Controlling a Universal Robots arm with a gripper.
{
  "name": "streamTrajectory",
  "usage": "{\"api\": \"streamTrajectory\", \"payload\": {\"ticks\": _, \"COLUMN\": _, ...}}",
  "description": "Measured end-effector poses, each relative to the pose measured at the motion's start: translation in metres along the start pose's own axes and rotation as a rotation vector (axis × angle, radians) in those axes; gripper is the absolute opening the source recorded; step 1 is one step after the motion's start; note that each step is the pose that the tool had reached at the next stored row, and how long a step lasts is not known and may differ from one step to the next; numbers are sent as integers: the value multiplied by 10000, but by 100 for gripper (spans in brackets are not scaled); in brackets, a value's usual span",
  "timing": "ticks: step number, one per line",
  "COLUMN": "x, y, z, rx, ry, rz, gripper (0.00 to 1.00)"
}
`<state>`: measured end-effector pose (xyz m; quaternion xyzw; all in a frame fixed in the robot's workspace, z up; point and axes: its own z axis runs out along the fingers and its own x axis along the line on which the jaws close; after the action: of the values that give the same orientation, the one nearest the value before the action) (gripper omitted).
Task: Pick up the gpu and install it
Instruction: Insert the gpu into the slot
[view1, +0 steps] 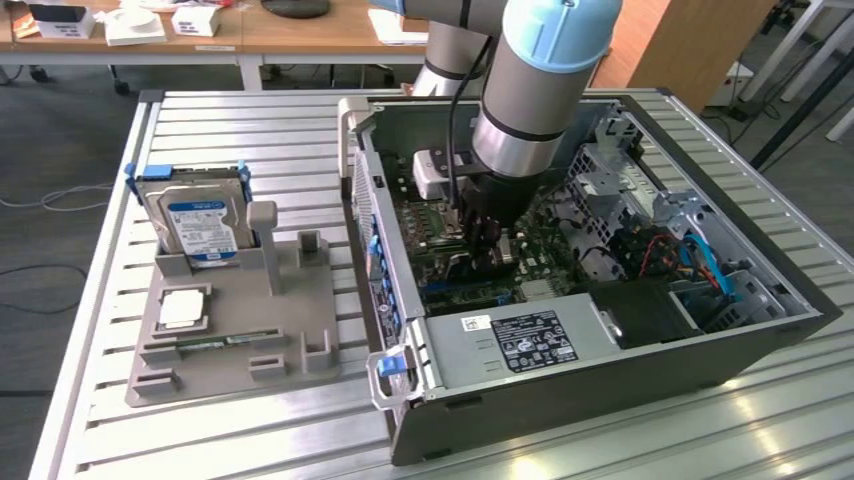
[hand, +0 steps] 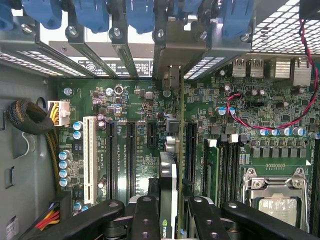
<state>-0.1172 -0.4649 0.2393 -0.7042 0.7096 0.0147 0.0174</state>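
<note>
The gpu (hand: 169, 170) stands edge-on over the green motherboard (hand: 140, 100), its silver end bracket (hand: 171, 75) up against the case's rear slot openings. My gripper (hand: 172, 200) is shut on the gpu, with a black finger (hand: 145, 215) on each side of the card. In the exterior view my gripper (view1: 487, 235) reaches down inside the open computer case (view1: 601, 400), and the gpu (view1: 478, 268) shows as a dark card below it, at the motherboard.
Black expansion slots (hand: 110, 155) and a white slot (hand: 89, 160) lie beside the card; blue latches (hand: 90, 12) line the rear. A red-black wire (hand: 250, 120) loops near the CPU socket (hand: 275, 200). A hard drive (view1: 200, 220) stands on the grey holder (view1: 227, 330).
</note>
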Motion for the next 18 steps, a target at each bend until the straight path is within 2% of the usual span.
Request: {"api": "streamTrajectory", "payload": {"ticks": 18, "x": 0, "y": 0, "z": 2, "rx": 0, "ry": 0, "rz": 0, "gripper": 27}}
